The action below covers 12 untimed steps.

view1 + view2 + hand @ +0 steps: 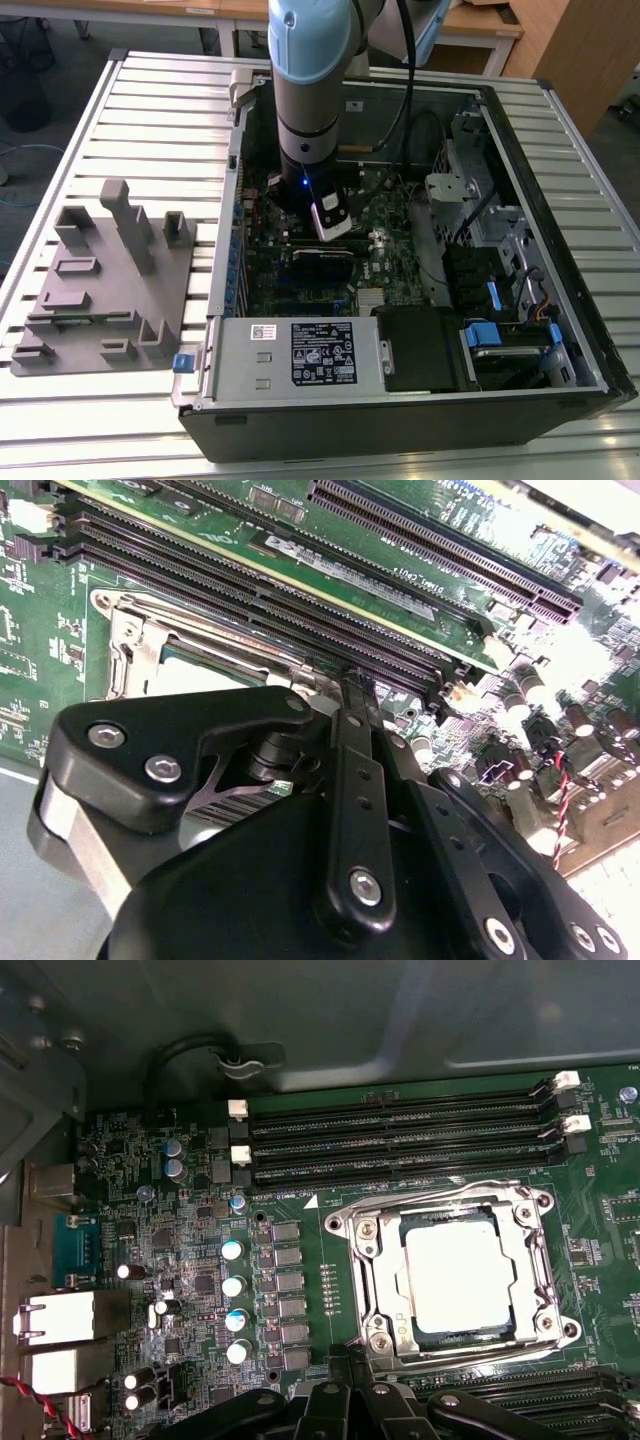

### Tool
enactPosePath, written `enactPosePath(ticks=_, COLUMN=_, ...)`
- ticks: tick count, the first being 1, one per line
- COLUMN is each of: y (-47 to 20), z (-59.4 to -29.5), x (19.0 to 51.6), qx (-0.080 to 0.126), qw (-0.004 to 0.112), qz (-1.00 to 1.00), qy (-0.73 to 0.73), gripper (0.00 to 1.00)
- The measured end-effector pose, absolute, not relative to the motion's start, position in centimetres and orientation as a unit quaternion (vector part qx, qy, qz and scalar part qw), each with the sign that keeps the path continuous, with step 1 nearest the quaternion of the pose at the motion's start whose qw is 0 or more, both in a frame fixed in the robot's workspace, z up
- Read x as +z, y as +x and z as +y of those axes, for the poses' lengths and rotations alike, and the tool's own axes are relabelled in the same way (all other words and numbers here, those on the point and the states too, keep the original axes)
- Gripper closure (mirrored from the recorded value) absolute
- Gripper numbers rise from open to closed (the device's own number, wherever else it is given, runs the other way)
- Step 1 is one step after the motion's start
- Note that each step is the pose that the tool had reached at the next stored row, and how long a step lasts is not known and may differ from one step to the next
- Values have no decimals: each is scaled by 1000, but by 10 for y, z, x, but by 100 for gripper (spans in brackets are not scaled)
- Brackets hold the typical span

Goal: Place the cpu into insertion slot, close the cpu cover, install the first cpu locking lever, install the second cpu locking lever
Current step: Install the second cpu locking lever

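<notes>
Slatted metal counter [150,110] carries open PC case [420,400] and grey fixture block [105,290], near each other.

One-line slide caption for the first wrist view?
The cpu sits in the insertion slot, the cpu cover closed over it, the gripper beside.

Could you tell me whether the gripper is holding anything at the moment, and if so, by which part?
That cannot be told. The gripper is down over the board beside the cover, with the chip already seated.
</notes>
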<state>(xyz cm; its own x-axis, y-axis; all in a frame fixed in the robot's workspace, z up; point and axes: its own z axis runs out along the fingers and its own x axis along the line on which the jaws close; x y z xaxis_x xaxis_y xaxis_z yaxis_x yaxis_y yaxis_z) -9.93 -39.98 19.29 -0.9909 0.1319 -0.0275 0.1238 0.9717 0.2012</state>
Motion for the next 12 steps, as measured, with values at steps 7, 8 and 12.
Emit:
enactPosePath(ticks=7, y=-99, z=-400, x=191, qx=100, qw=20, qz=993, qy=64, gripper=90)
enactPosePath(ticks=8, y=-99, z=-400, x=191, qx=100, qw=20, qz=993, qy=64, gripper=90)
enactPosePath(ticks=12, y=-99, z=-400, x=190, qx=100, qw=20, qz=993, qy=64, gripper=90)
